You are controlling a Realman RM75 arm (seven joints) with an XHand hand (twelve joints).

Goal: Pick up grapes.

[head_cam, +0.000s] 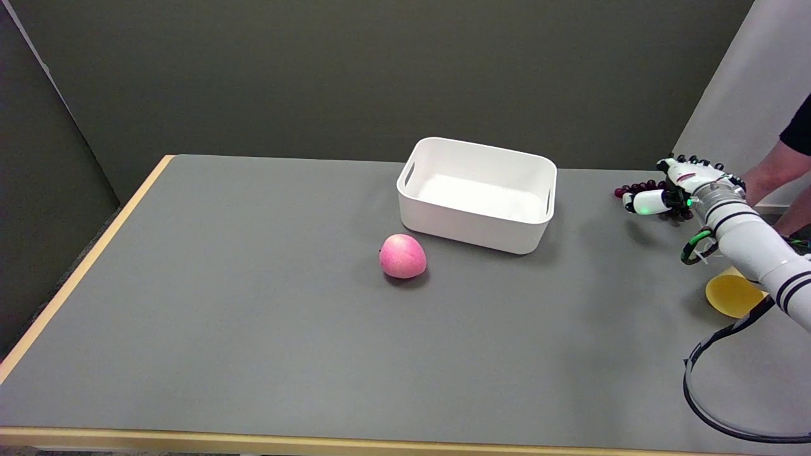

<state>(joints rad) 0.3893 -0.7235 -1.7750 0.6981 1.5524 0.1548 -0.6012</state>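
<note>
A bunch of dark red grapes (638, 188) is at the far right of the grey table (253, 304). My right hand (681, 190) is wrapped around it. The thumb (647, 203) lies along the near side of the bunch and the other fingers curl over its top and back. Some grapes stick out to the left of the hand and a few show beneath the palm. A shadow falls on the table just in front of the hand. Whether the bunch still touches the table cannot be told.
A white bin (476, 194) stands left of the hand, with a pink apple-like fruit (402, 256) in front of it. A yellow round object (732, 294) lies partly under my forearm. A person's arm (776, 171) reaches in at the right edge.
</note>
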